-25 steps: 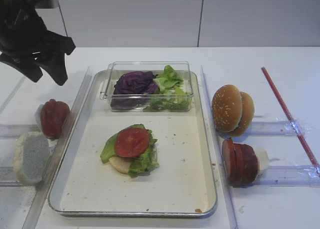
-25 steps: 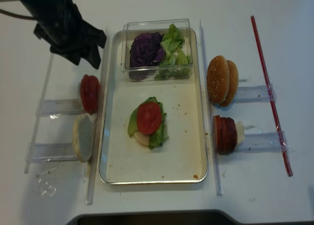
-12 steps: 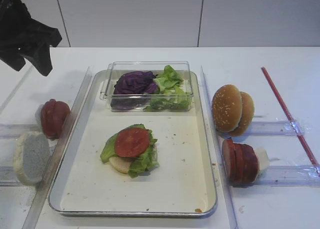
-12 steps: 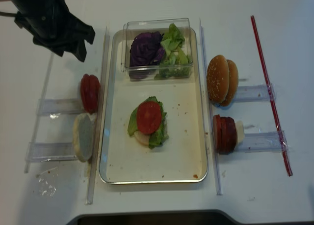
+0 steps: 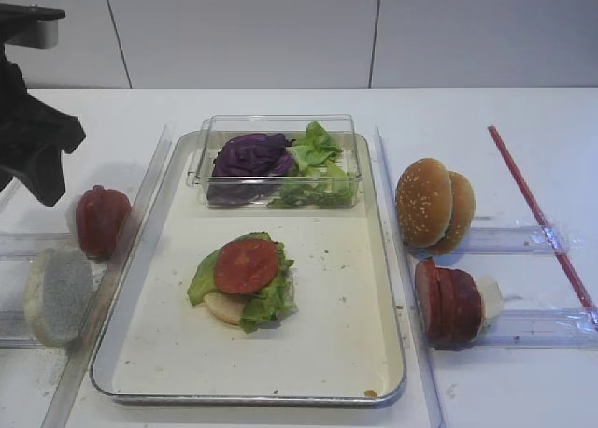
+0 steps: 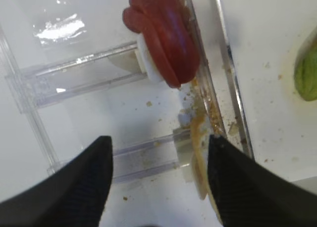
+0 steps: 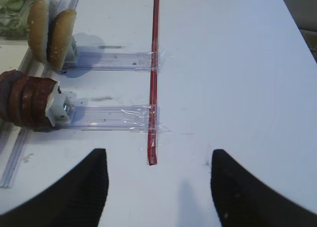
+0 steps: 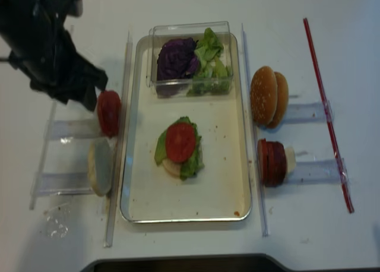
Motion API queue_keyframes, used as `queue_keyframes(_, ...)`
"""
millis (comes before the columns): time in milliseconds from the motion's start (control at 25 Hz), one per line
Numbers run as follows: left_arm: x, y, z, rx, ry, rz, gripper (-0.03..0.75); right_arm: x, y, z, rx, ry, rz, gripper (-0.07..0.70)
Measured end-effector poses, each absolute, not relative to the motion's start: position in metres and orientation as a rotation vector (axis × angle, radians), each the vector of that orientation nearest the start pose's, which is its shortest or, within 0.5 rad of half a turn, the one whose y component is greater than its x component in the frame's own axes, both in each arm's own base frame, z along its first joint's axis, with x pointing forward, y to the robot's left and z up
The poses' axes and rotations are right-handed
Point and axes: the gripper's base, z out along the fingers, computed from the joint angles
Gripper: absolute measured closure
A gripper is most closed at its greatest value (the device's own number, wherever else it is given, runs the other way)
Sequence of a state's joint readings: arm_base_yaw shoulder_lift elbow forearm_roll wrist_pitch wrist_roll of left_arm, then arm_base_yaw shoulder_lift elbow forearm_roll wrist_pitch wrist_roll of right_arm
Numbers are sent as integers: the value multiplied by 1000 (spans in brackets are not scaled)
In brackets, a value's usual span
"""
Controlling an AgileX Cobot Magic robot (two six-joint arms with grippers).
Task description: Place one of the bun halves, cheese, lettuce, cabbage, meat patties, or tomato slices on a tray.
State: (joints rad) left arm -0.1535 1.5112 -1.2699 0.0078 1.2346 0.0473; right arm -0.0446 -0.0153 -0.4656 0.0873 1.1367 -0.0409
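1. Exterior high view.
   - Left claw [image 5: 37,166] at the left edge, above the table beside the left racks; width of its opening not readable from here.
   - One large rectangular shallow metal tray [image 5: 327,344] with a cream floor, long axis running away from the camera.
   - On the tray floor, one stack: pale bun half under light green wavy lettuce [image 5: 271,297], topped by one glossy bright-red tomato slice [image 5: 247,265], lying flat, face up.
   - At the far end of the tray, one small clear plastic box [image 5: 280,121] holding dark purple cabbage [image 5: 250,155] and more lettuce.
   - Left of the tray: about three tomato slices [image 5: 101,221] on edge, and one pale bun half [image 5: 58,295] upright.
   - Right of the tray: two golden sesame bun halves [image 5: 434,206] on edge, three maroon-brown meat patties [image 5: 448,302] on edge, and one thin red rod [image 5: 537,213].
2. Right wrist view.
   - Right claw [image 7: 158,152] gaping wide, empty, over bare white table [image 7: 237,63].
   - Sesame bun halves [image 7: 49,31] and meat patties [image 7: 27,103] well off to its left.
3. Left wrist view.
   - Left claw [image 6: 158,138] spread wide, gripping nothing.
   - Tomato slices [image 6: 166,43] ahead of it on a clear plastic rack [image 6: 79,76], with the pale bun half [image 6: 198,152] edge-on near the right finger.
4. Realsense view.
   - Left claw [image 8: 77,94] just beside the racked tomato slices [image 8: 108,113]; contact not discernible.
   - Tray [image 8: 184,220] with its long axis running top to bottom.
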Motion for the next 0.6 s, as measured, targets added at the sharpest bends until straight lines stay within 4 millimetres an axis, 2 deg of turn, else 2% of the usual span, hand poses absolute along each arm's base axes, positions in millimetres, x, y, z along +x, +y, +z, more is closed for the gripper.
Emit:
queue_keyframes(280, 261, -37, 297, 291, 2959, 44, 328, -7, 8, 262, -3, 2137, 56, 164)
queue_keyframes(440, 246, -34, 306, 274, 2922, 45, 328, -7, 8, 262, -3, 2137, 56, 166)
queue_keyframes(600, 229, -32, 326, 257, 2842, 36, 328, -7, 8, 262, -3, 2137, 56, 167)
